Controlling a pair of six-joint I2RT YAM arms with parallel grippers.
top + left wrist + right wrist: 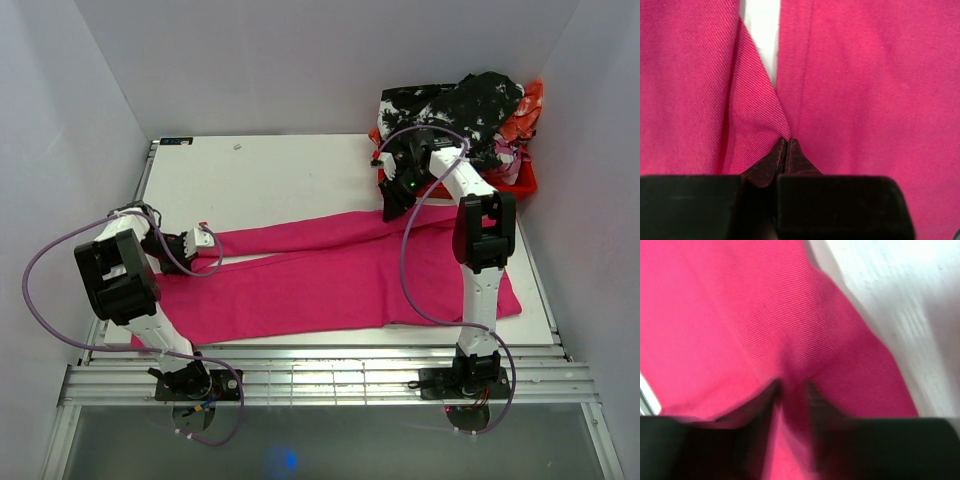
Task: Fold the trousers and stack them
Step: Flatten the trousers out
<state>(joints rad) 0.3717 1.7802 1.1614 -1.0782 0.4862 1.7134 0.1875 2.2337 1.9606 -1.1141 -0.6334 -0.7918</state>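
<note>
Trousers (330,275) in bright pink lie spread flat on the white table (280,180), stretched between the two sets of jaws. The two legs run toward the left jaws, and the wider end sits below the right jaws.

The left jaws, at the tip of the left arm (120,275), are closed tight on a pinch of cloth at the end of the farther leg. In the left wrist view a fold rises into the fingertips (772,162), and a sliver of bare table shows just ahead of them, between the legs.

The right jaws, on the right arm (480,230), stand partly parted at the trousers' far edge. A ridge of pink cloth lies in the gap between the fingers (822,410), though that view is blurred.

Just beyond the right jaws, a red crate (525,180) holds a heap of clothes (470,105).
</note>
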